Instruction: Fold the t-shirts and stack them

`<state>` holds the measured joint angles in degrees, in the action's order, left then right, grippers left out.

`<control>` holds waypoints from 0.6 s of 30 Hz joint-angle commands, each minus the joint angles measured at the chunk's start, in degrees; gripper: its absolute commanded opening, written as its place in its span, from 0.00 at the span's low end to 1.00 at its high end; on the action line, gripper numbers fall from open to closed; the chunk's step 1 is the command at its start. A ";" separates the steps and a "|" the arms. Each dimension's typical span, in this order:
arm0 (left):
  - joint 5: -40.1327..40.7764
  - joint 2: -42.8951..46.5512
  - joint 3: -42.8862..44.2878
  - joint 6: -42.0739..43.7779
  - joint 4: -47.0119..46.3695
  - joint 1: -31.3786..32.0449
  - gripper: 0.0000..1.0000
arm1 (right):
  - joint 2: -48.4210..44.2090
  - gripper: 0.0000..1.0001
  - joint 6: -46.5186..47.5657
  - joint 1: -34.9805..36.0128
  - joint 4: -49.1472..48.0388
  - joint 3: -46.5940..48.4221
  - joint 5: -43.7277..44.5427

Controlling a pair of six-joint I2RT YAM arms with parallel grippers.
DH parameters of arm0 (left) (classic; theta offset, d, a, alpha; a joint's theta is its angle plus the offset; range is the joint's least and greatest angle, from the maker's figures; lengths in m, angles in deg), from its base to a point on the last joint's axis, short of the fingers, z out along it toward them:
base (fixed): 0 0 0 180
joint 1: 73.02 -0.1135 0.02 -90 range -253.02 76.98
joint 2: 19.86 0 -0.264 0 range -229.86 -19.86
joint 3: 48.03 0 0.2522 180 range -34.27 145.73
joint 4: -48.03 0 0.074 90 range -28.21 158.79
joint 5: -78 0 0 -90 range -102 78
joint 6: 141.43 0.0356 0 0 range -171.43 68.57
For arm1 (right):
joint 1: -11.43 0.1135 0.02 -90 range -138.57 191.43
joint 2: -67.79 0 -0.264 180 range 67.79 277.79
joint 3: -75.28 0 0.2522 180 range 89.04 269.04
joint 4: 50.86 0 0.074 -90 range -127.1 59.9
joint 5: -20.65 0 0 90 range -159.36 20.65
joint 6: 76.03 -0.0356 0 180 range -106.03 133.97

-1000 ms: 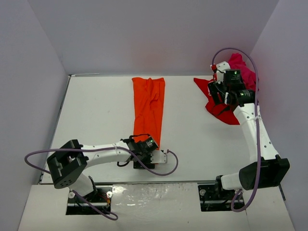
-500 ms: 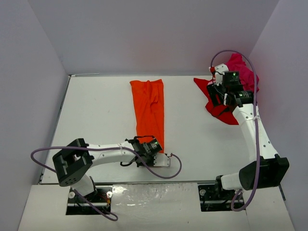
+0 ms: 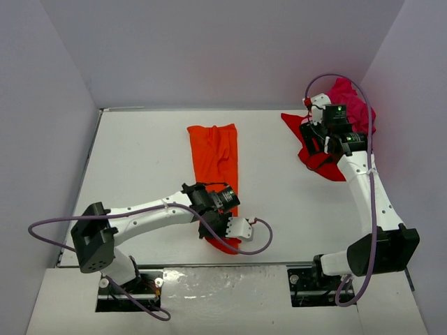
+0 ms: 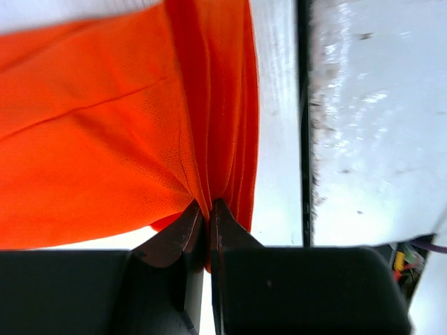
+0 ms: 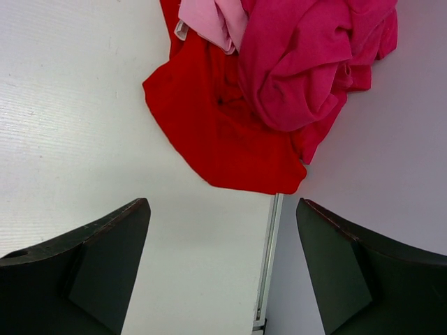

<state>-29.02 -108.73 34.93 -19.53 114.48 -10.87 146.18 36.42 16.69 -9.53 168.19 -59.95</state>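
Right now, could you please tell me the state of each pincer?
Left pincer: closed, holding the near end of the orange t-shirt.
Right pincer: open, holding nothing.

no readable text, no labels, no brand marks, no numbers or signs on anything in view

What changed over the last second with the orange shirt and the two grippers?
The left gripper shut on the near end of the orange t-shirt and drew it, bunched, toward the near edge of the table. The shirt's far end slid slightly toward the near edge. The right gripper stayed open above the red t-shirt and the magenta t-shirt, which did not move.
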 commanded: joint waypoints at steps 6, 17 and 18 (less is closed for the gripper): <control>-0.32 5.37 6.98 3.35 7.17 -4.54 0.00 | -2.46 0.82 -0.72 -0.04 -2.67 0.18 -1.56; -2.73 -1.33 17.01 6.62 4.18 -16.49 0.00 | -2.91 0.82 -0.40 0.28 -2.73 -1.56 -1.76; -2.87 -1.92 17.93 6.71 4.24 -16.98 0.00 | -2.71 0.82 -0.52 0.34 -2.76 -1.75 -1.97</control>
<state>-30.14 -109.67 47.71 -15.46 119.59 -26.01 145.06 36.42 16.73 -9.76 167.05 -61.32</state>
